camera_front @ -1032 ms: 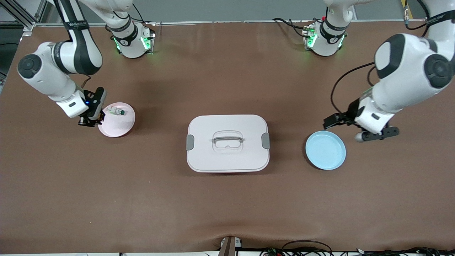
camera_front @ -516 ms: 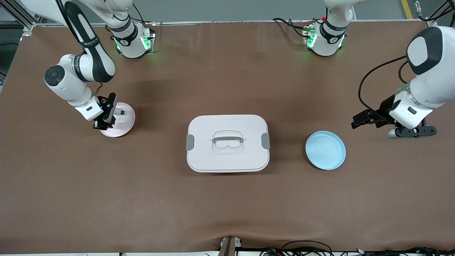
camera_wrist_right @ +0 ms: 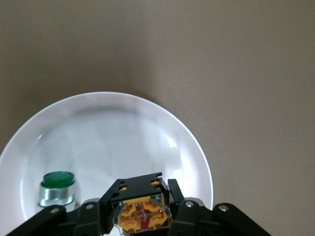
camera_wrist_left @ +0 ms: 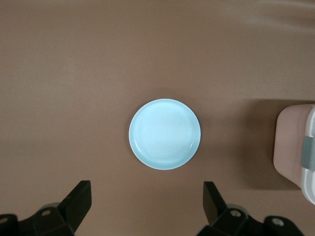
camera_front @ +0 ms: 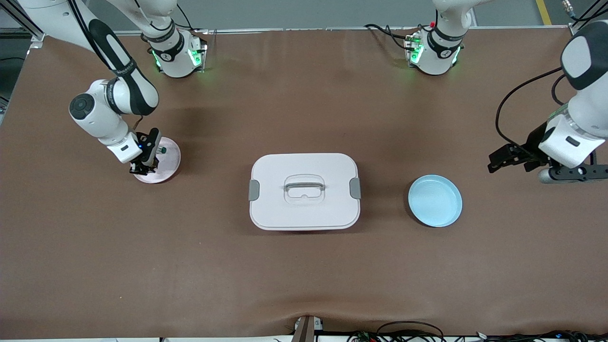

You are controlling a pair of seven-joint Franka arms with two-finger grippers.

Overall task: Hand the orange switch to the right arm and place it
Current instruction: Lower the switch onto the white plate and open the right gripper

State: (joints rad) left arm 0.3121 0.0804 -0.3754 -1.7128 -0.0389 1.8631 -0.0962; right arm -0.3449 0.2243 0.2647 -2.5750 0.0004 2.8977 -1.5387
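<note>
Above the pink plate (camera_wrist_right: 197, 157), the right gripper (camera_wrist_right: 142, 216) clamps the orange switch (camera_wrist_right: 141, 209), which may strike the green-capped button (camera_wrist_right: 57, 189) on release; the left gripper (camera_wrist_left: 147, 206) draws away, fingers spread, from the blue plate (camera_wrist_left: 165, 134).

White arms, black joints, cables

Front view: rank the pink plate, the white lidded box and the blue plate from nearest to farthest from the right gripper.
1. Pink plate, directly under the right gripper.
2. White lidded box, mid-table.
3. Blue plate, toward the left arm's end.

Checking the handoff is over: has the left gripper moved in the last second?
Yes. The left gripper has drawn away from the blue plate, toward the left arm's end of the table.
</note>
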